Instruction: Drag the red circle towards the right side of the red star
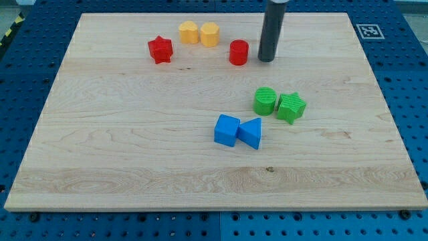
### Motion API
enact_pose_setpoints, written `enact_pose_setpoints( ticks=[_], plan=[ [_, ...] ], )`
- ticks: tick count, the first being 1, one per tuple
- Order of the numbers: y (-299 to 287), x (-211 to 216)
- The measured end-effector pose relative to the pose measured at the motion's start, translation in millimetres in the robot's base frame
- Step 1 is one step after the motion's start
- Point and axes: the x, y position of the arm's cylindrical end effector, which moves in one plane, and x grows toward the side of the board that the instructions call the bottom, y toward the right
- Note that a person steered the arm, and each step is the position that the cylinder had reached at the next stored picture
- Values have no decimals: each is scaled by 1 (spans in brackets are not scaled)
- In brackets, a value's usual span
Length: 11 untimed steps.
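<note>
Nearest us on the worktop sit a blue cube and a blue triangular block, touching. Farther back, left to right, we see the red star, two yellow blocks, the red circle, then our tip just beside its right. Our end effector is a bare rod, grasping nothing. Green cylinder and green star touch at right.

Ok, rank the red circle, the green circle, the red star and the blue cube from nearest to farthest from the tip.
From my tip, near the view's top:
1. Red circle, just to its left.
2. Green circle, below it.
3. Blue cube, lower, at the board's middle.
4. Red star, far to the left.
</note>
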Motion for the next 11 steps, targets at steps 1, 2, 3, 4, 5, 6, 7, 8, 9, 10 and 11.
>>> enact_pose_setpoints(
  ticks=[1,2,3,4,5,6,7,8,9,10,11],
  plan=[
    [-27,0],
    [-32,0],
    [-20,0],
    [-15,-13],
    [-15,-12],
    [-23,-10],
    [-41,-10],
    [-41,-10],
    [-41,-15],
    [-41,-18],
    [-43,-18]
  ],
)
